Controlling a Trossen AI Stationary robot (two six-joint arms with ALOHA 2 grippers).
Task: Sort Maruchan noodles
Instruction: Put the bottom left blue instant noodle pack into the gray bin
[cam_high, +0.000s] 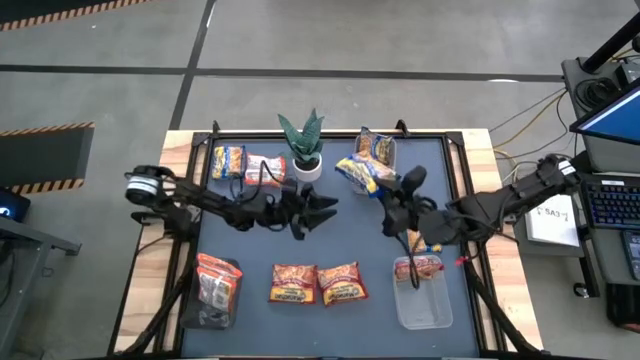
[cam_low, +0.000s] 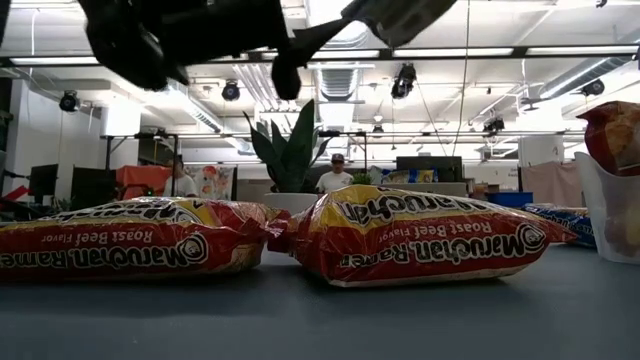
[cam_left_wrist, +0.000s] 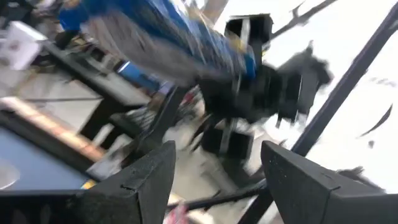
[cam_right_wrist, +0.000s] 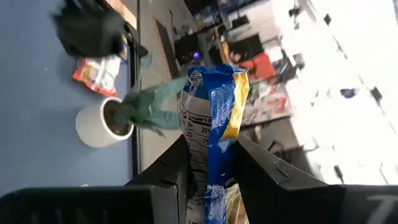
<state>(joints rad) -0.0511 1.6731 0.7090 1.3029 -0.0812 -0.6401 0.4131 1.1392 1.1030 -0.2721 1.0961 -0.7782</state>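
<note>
The right claw (cam_right_wrist: 208, 186) is clamped on a yellow-and-blue packet (cam_high: 366, 173) and carries it clear of the bench (cam_high: 250, 245), near the far edge and just right of the potted plant (cam_high: 303, 148); in the right wrist view the packet (cam_right_wrist: 213, 118) is pinched by one end and stands up between the fingers. The left claw (cam_high: 318, 210) hangs over mid-bench, released and carrying nothing, its tips pointed toward the right arm. The remaining noodles lie sorted in part: two roast-beef packets (cam_high: 317, 283) side by side at the near edge, a packet in the clear bin (cam_high: 423, 297) at the near right corner, another bin (cam_high: 216, 289) with packets at the near left corner, more (cam_high: 248, 163) near the far left. The likely risks, as I judge them: a grip on one end lets the slick wrapper swing or slip out, the dangling packet could clip the plant, and the two claws, fairly close together, could foul each other.
</note>
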